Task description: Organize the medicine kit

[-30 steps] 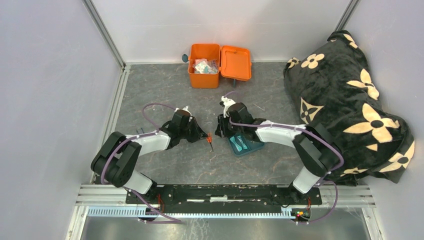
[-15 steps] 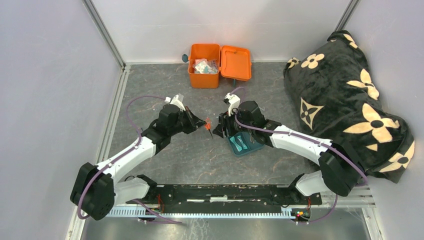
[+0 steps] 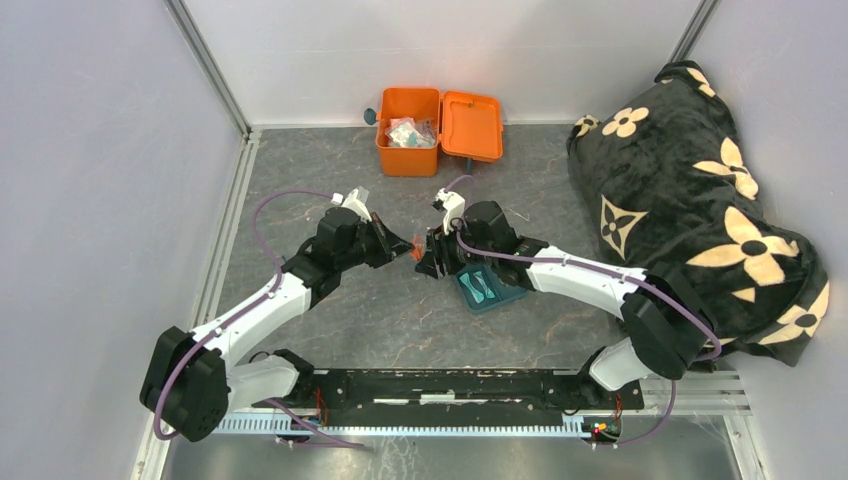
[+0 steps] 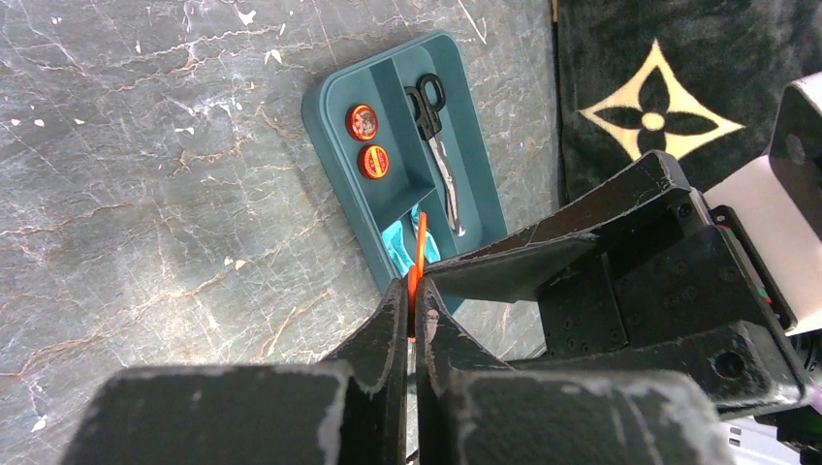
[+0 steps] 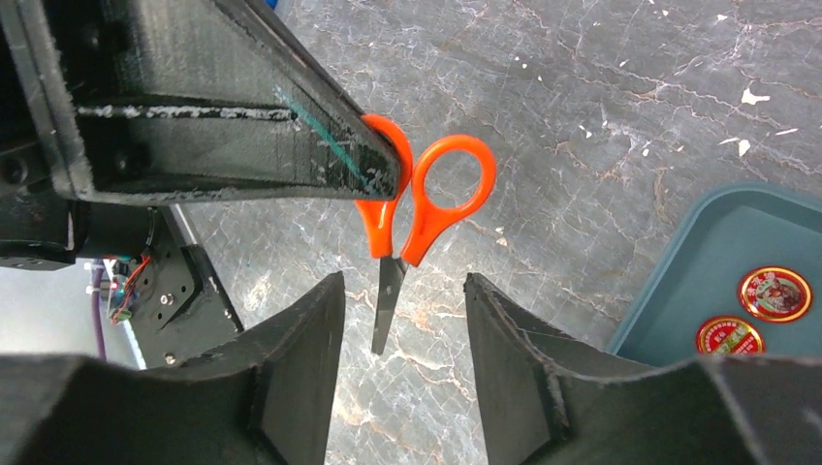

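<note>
Grey marbled table top (image 3: 330,190), matte and stone-look, with pale veins and white flecks, plain white panels on three sides. At right, heaped black plush blanket (image 3: 690,180) with cream flower motifs, soft and folded. Two white-and-black jointed arms reaching in from the near edge, wrists almost meeting at mid-table. At the far edge by the back wall, the medicine kit (image 3: 407,160): small bright orange plastic box with rounded corners, hinged orange lid (image 3: 471,126) thrown open to its right, pale packets inside. Well apart from both grippers, straight beyond them. Beneath the right wrist, flat dark teal plastic compartment tray (image 3: 490,292), smooth, round-cornered, lying on the table. In it, black-handled steel scissors (image 4: 438,145) in the long slot and two round red tins (image 4: 362,121) in the neighbouring one; light teal item at the near end, too hidden to name. Left gripper (image 4: 412,300): black fingers pressed together, clamped on one ring of the orange-handled scissors (image 5: 426,218), held clear of the table. Glossy orange plastic loops, short dark metal blades closed, tip reaching in between the fingers of the other tool. Right gripper (image 5: 402,281): jaws parted to a middling gap, one scuffed black finger on each side of the blade, no contact visible, nothing held.
</note>
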`<action>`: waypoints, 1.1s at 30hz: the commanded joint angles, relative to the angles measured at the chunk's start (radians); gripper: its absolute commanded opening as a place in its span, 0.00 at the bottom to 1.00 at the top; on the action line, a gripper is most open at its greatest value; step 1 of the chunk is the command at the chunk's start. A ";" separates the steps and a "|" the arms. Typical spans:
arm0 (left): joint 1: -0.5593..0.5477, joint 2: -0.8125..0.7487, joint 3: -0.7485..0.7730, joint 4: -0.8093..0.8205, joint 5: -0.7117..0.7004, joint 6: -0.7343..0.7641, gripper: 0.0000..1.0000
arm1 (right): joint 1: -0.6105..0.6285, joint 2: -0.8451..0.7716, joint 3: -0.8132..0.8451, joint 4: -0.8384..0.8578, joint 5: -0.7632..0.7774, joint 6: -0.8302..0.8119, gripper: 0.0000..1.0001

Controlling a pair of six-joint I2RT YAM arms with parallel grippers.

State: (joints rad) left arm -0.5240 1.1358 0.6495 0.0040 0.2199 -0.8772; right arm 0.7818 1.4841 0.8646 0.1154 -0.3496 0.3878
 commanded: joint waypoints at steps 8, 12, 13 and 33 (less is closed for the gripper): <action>-0.001 -0.027 0.024 0.006 0.015 -0.003 0.02 | 0.029 0.054 0.079 0.014 0.080 0.026 0.30; -0.001 -0.026 0.027 0.003 0.010 -0.002 0.04 | 0.029 0.048 0.070 0.008 0.095 0.026 0.17; -0.001 -0.024 0.029 0.003 0.012 -0.003 0.08 | 0.030 0.046 0.067 0.006 0.102 0.023 0.15; -0.001 -0.055 0.062 -0.117 -0.054 0.033 1.00 | -0.119 -0.039 0.049 -0.347 0.324 -0.149 0.02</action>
State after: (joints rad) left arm -0.5240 1.0863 0.6838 -0.0792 0.1921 -0.8761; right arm 0.7265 1.4815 0.9012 -0.0772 -0.1143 0.3531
